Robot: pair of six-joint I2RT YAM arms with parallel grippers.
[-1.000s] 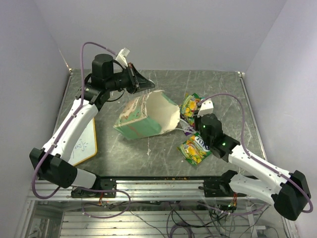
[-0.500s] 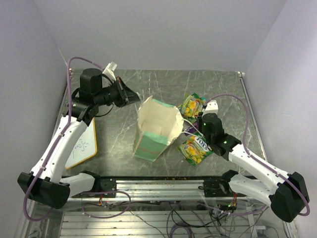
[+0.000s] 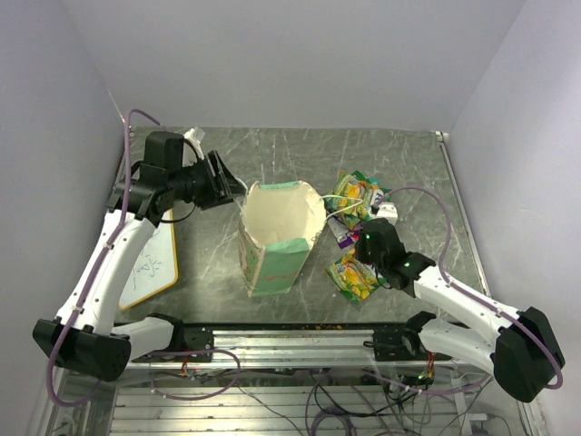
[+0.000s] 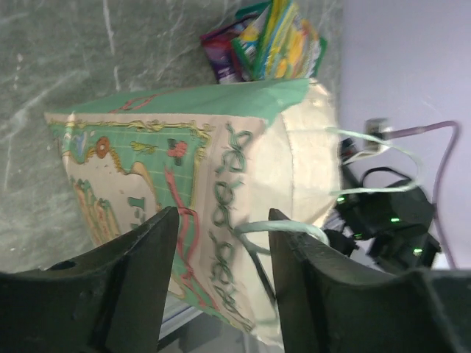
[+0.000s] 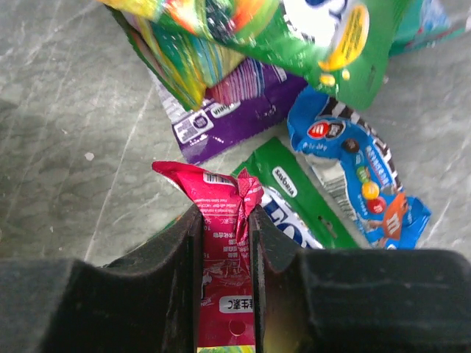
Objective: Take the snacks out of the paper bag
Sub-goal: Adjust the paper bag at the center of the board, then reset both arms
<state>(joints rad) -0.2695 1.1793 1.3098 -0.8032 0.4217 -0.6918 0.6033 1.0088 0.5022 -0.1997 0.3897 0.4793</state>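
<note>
Currently the paper bag [image 3: 275,238] stands upright near the middle of the bench [image 3: 408,154], its mouth open upward so that the cream inner wall shows, and a mint-green side faces the near edge. The left pincer [image 3: 231,186] hovers just beside the upper left rim of the bag. In the left wrist view its two fingers [image 4: 140,272] are spread wide and released, with the printed face of the bag behind the gap. A thin string handle [image 4: 283,226] loops close to one finger, and no contact between them can be confirmed. To the right of the bag, outside it, several snacks lie on the bench. A heap of packets [image 3: 356,193] rests near the bag's right rim, and a yellow-green packet [image 3: 352,277] lies nearer the arm bases. The right pincer [image 3: 356,263] is lowered over this yellow-green packet. In the right wrist view its fingers [image 5: 176,257] are clenched on a separate pink packet, which stands up between them. Beyond the fingers, a purple packet [image 5: 228,118], a blue packet [image 5: 360,176] and a green-and-white packet [image 5: 291,195] lie flat on the bench, partly overlapping one another. A larger green and yellow packet [image 5: 294,29] lies over the far edge of the purple one. A whiteboard [image 3: 150,263] lies flat at the left side of the bench, under the left arm, well apart from the bag
</note>
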